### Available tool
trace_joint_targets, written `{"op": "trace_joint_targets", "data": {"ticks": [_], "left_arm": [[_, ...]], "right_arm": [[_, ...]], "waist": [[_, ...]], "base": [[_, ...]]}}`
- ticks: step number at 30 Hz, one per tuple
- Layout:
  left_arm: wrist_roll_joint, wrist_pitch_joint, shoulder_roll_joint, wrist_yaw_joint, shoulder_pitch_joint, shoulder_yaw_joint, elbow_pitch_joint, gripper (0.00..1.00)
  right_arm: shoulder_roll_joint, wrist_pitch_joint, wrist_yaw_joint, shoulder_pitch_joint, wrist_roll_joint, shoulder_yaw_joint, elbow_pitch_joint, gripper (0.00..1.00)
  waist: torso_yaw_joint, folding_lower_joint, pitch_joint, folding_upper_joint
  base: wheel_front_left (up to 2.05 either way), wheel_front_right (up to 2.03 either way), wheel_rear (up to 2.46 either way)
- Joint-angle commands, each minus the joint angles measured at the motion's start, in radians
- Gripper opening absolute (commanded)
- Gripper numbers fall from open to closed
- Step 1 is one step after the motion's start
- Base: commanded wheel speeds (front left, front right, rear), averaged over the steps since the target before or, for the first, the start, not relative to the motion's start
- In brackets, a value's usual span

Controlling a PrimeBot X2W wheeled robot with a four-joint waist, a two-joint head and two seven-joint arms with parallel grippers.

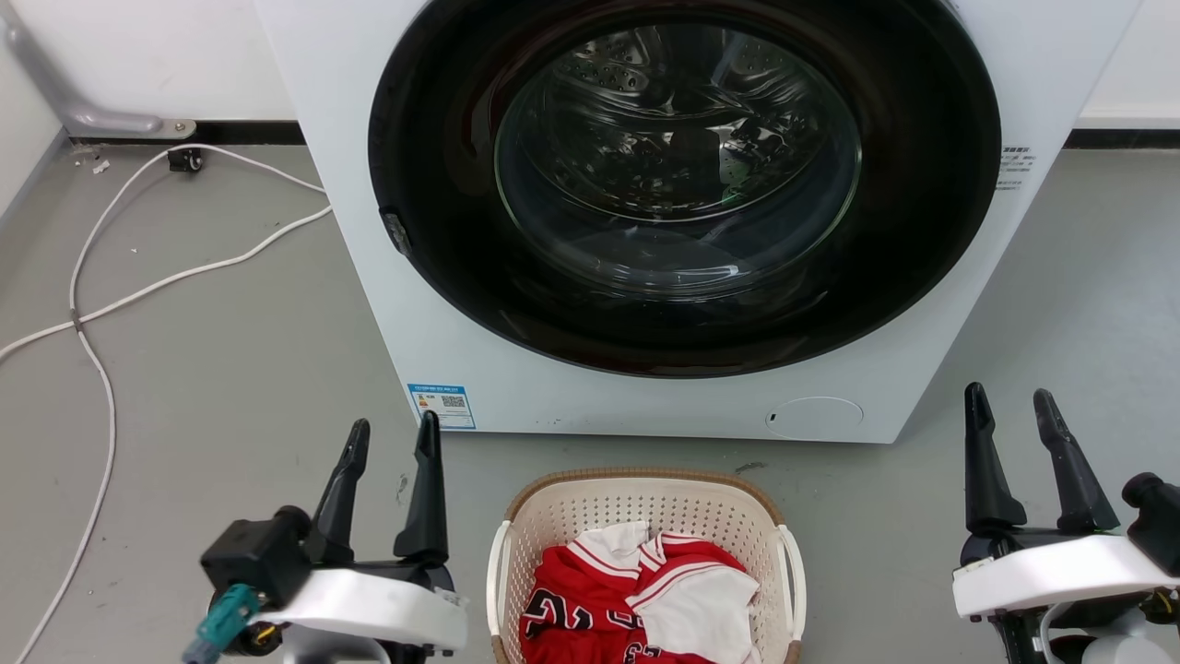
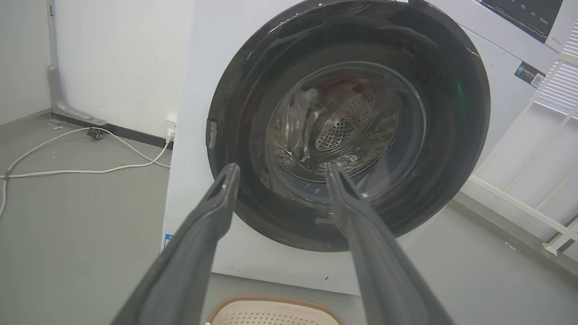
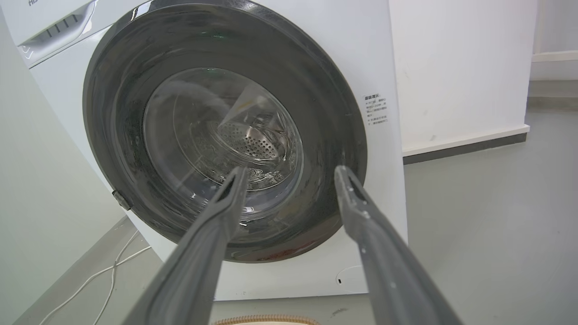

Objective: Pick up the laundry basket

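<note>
Head view: basket point(image 1: 645, 509) bottom centre, before washer point(image 1: 355, 240). Left gripper point(image 1: 395, 422) lower left, right gripper point(image 1: 1009, 393) lower right; both spread, empty. Step: approach. Next, likely: drop to handles point(image 1: 795, 572), clamp both.

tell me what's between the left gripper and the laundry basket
Just bare grey floor. In the head view nothing lies between the open left gripper and the laundry basket.

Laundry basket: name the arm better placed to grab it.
Left, probably. The left claw stands closer to the laundry basket; the right claw, also open, sits farther from its side.
</note>
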Motion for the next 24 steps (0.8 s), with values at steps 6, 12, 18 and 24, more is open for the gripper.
{"op": "trace_joint_targets", "data": {"ticks": [6,12,18,24], "left_arm": [[0.086,-0.022,0.032,0.063,-0.003,-0.058,0.000,1.00],[0.122,-0.036,0.049,0.094,0.005,-0.096,0.027,1.00],[0.159,-0.049,0.047,0.096,0.010,-0.103,0.047,1.00],[0.219,-0.062,0.051,0.083,0.010,-0.122,0.051,1.00]], "right_arm": [[-0.005,-0.024,0.000,0.006,-0.083,-0.004,-0.011,1.00],[-0.005,-0.039,0.000,0.013,-0.132,-0.007,0.012,1.00],[-0.005,-0.053,0.000,0.017,-0.177,-0.003,0.032,1.00],[-0.005,-0.065,0.000,0.019,-0.224,0.009,0.031,1.00]], "waist": [[0.001,0.0000,0.004,0.0000],[0.001,-0.0001,0.005,0.0000],[-0.001,-0.0001,0.006,0.0000],[-0.004,-0.0001,0.009,0.0000]], "base": [[0.00,0.00,0.00],[0.00,0.00,0.00],[0.00,0.00,0.00],[0.00,0.00,0.00]]}}
